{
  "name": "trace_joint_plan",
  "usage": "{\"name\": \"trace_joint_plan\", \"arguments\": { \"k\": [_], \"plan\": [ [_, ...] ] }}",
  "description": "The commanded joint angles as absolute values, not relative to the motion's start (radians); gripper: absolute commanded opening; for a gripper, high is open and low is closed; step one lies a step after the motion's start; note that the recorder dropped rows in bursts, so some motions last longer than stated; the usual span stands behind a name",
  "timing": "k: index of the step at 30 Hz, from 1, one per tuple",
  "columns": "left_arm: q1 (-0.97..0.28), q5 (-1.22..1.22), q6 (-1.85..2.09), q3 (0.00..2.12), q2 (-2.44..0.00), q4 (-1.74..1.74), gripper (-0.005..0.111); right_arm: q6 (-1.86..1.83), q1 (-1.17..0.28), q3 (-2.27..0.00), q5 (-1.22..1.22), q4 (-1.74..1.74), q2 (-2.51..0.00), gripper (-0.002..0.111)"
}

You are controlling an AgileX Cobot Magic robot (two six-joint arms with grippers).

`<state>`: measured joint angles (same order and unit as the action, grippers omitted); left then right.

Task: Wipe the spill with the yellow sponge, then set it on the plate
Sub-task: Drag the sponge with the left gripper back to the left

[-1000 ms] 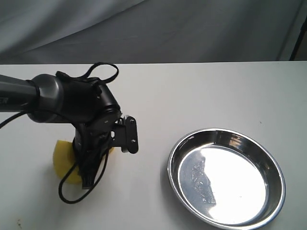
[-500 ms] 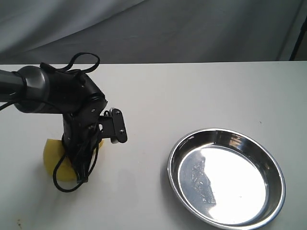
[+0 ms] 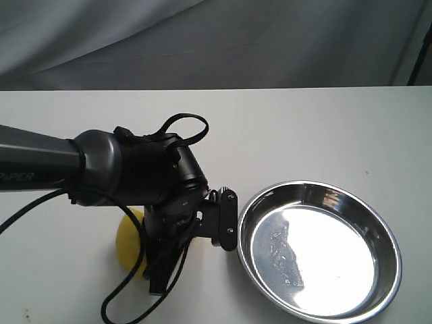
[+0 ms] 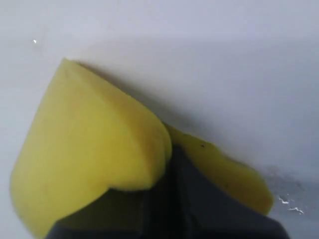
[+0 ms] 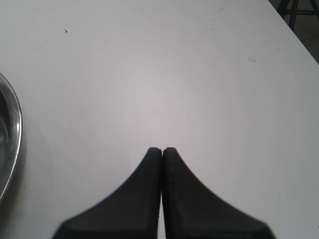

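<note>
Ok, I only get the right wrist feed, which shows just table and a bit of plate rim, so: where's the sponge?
Observer: The left gripper is shut on the sponge, squeezing it into a fold.
Operator: Is it over the plate?
Observer: No. In the exterior view the sponge is low at the table, left of the plate and apart from its rim.
Operator: Any spill left?
Observer: The left wrist view shows a few small wet flecks on the table beside the sponge; no puddle in sight.
</note>
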<state>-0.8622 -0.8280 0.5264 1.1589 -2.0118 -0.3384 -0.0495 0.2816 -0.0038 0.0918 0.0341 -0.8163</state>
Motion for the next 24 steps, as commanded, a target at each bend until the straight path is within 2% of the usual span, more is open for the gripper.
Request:
{"name": "trace_joint_plan", "arguments": {
  "k": [1,11,24],
  "plan": [
    [-0.844,-0.667,0.527,1.156,-2.026,-0.356,0.000,-0.045,0.289,0.000,0.108,0.034,-0.819,0.000],
    [-0.651,-0.436,0.458,1.158,-2.125,-0.567,0.000,-0.045,0.289,0.000,0.108,0.034,-0.819,0.000],
    [-0.367,-0.599,0.368,1.158,-2.234,-0.647,0.000,-0.045,0.289,0.000,0.108,0.034,-0.819,0.000]
  ]
}}
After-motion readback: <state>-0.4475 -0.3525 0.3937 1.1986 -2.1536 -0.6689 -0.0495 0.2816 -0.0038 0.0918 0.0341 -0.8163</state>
